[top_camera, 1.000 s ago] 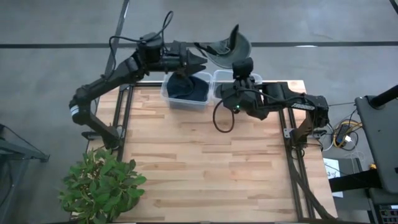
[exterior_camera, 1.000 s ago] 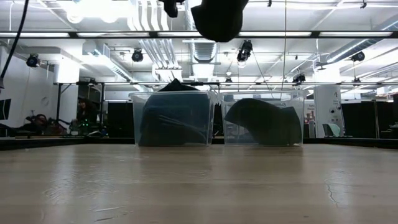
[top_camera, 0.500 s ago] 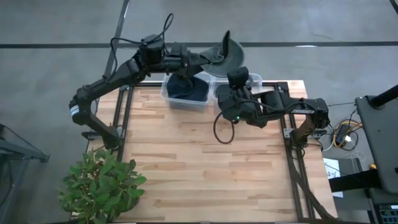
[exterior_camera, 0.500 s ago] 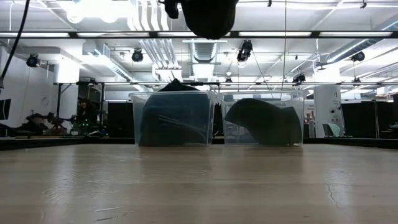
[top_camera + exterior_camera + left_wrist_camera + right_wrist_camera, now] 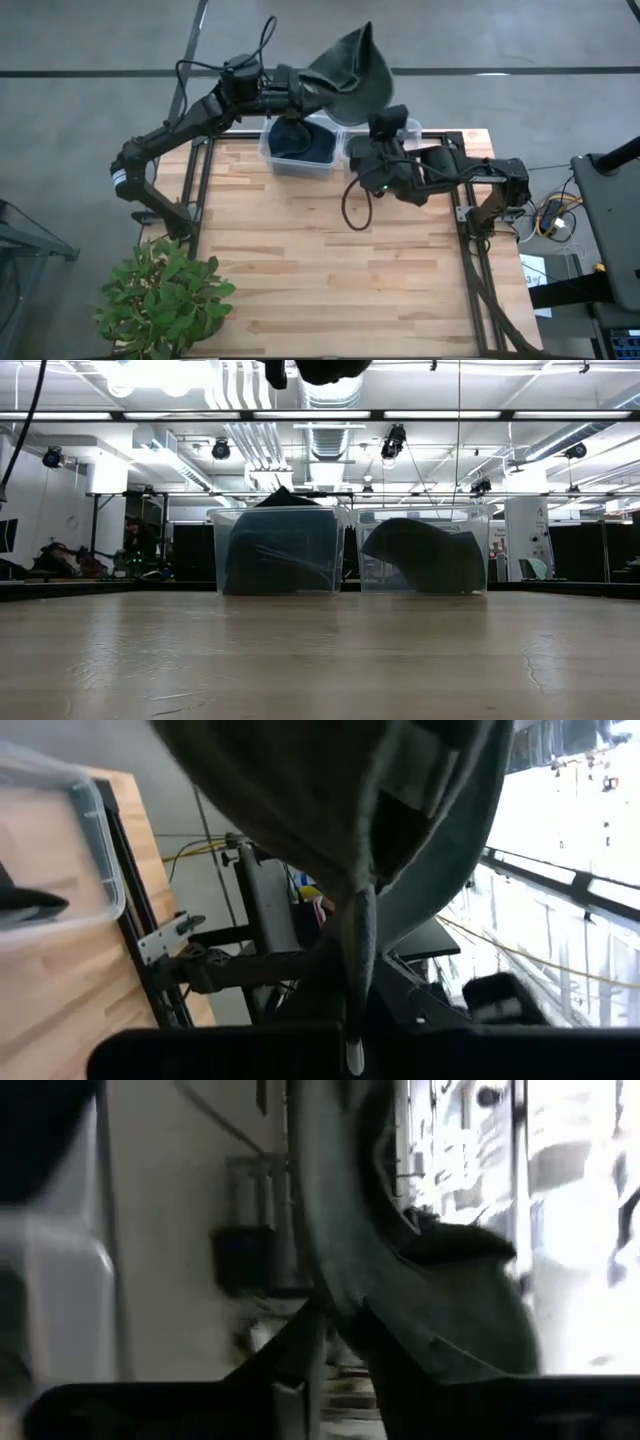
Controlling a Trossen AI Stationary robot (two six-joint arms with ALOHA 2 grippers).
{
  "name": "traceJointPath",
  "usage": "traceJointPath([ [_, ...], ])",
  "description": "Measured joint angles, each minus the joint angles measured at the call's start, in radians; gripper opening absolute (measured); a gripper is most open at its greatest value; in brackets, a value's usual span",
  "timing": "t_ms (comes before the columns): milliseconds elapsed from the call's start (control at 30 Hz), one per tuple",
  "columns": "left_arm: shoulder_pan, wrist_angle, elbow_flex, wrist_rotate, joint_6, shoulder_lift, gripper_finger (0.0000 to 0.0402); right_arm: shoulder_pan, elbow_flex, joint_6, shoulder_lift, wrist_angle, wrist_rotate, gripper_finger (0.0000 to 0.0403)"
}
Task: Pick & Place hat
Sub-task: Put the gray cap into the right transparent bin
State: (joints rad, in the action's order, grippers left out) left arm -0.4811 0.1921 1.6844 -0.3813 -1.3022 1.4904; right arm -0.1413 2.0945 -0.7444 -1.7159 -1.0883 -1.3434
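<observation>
We saw left gripper [image 5: 312,88] pinching hat [image 5: 352,75] above bins [image 5: 300,142]; right gripper [image 5: 390,125] jaws: could not tell.

High view straight down; low view table-level (both show bins [image 5: 300,150]); wrist views close.

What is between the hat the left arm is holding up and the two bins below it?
Nothing visible. The left gripper holds the hat in the air above the far table edge, over the left bin and right bin. Both already hold dark hats. The right gripper sits over the right bin.
</observation>
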Motion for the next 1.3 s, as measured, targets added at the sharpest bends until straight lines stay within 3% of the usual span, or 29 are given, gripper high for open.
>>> traceJointPath([
  [200,-0.011,-0.030,0.016,0.044,0.107,-0.009,0.0004,0.000,0.071,0.371,0.023,0.016,0.061,0.0121],
  [333,-0.020,-0.066,0.025,0.126,0.197,-0.022,0.0004,0.003,0.130,0.696,0.077,0.021,0.135,0.0162],
  [467,-0.023,-0.068,0.040,0.185,0.294,-0.040,0.0004,0.008,0.146,0.872,0.131,0.020,0.173,0.0191],
  [600,-0.024,-0.122,0.049,0.212,0.370,-0.044,0.0004,0.034,0.133,1.016,0.191,0.035,0.340,0.0200],
  [700,-0.023,-0.212,0.048,0.218,0.412,-0.047,0.0004,0.072,0.117,1.010,0.236,0.113,0.486,0.0201],
  [833,-0.021,-0.255,0.048,0.205,0.415,-0.049,0.0004,0.086,0.096,0.857,0.246,0.304,0.623,0.0201],
  [1033,-0.014,-0.301,0.047,0.178,0.420,-0.048,0.0004,0.092,0.094,0.629,0.218,0.535,0.626,0.0201],
  [1133,-0.013,-0.300,0.047,0.174,0.415,-0.052,0.0004,0.107,0.095,0.626,0.191,0.564,0.584,0.0201],
  [1300,0.000,-0.316,0.047,0.151,0.417,-0.056,0.0004,0.148,0.092,0.643,0.137,0.604,0.615,0.0201],
])
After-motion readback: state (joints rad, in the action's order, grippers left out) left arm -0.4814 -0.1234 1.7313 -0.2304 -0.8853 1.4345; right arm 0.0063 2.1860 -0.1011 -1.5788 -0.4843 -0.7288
